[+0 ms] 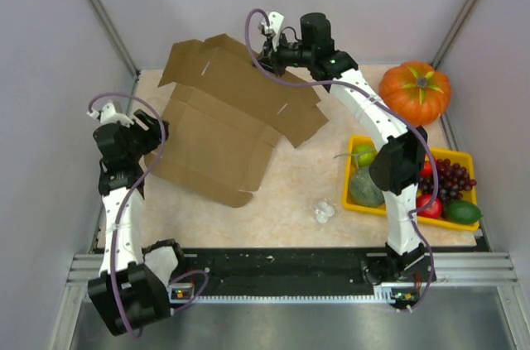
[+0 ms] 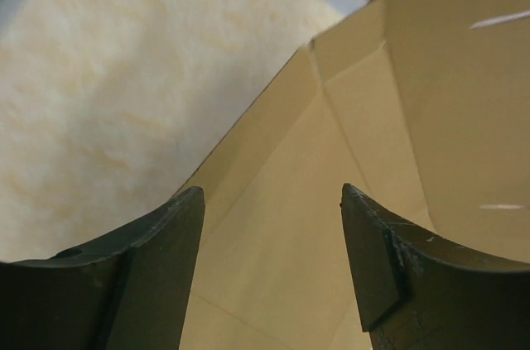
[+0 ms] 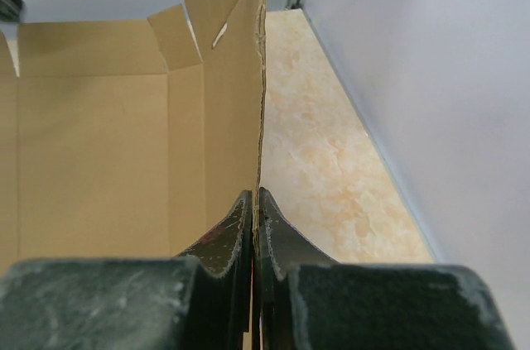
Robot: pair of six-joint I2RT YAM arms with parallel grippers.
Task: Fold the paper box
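Where paper box [image 1: 224,127] sits, marbled tabletop [image 1: 290,193], walls [image 1: 50,27]

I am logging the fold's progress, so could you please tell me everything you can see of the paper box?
The paper box is a thin, plain brown, unprinted cardboard sheet with crease lines, short slits and flaps. It is partly folded: its near panel rests on the table, its far panels rise tilted. The right fingers are shut on a far edge; the open left fingers sit at its left side, contact unclear.

Pale walls [image 1: 50,52], beige marbled tabletop [image 1: 290,193]
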